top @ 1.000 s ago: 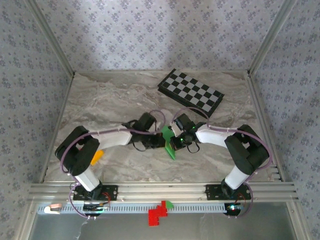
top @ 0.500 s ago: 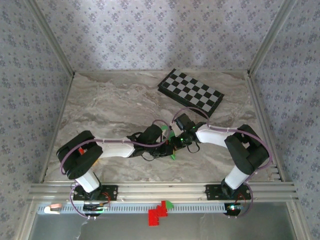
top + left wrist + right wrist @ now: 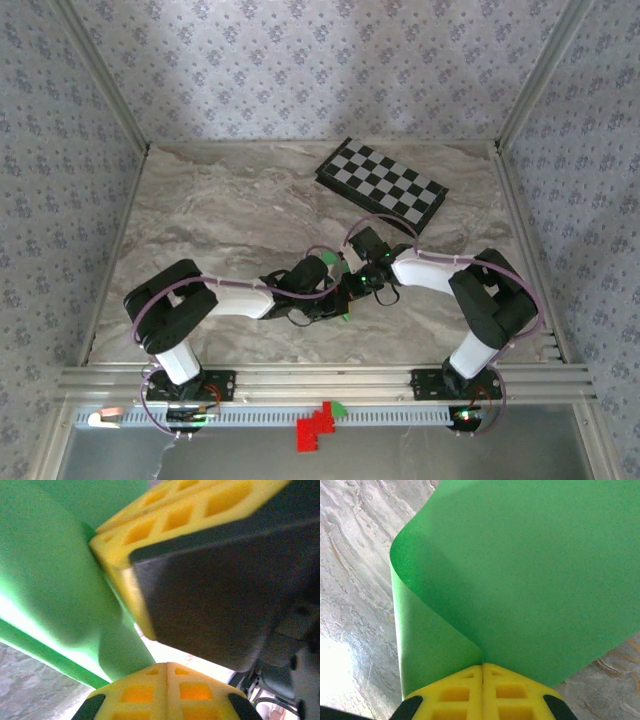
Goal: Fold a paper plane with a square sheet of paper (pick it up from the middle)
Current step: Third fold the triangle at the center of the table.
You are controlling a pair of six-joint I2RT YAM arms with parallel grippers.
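Observation:
The square sheet of paper point(image 3: 520, 570) is bright green and curls up off the marble table. My right gripper point(image 3: 482, 665) is shut on it, pinching the bend of the curl. In the top view this gripper point(image 3: 351, 284) sits at the table's middle, with a sliver of the green sheet point(image 3: 346, 314) showing below the arms. My left gripper point(image 3: 337, 293) is right beside it. Its yellow fingers are shut point(image 3: 168, 664) with nothing between the tips; the paper point(image 3: 60, 580) hangs just to their left. The right gripper's finger point(image 3: 200, 510) looms close above. A paper plane is out of view.
A black-and-white checkerboard point(image 3: 382, 187) lies at the back right of the marble table point(image 3: 220, 210). Red blocks point(image 3: 317, 428) and a tiny green piece point(image 3: 338, 408) rest on the front rail. Metal frame posts and wallpapered walls close in the sides.
My left arm has swung right and stretched to the centre, bringing its shut gripper against the right gripper and covering most of the paper. The right arm has hardly moved.

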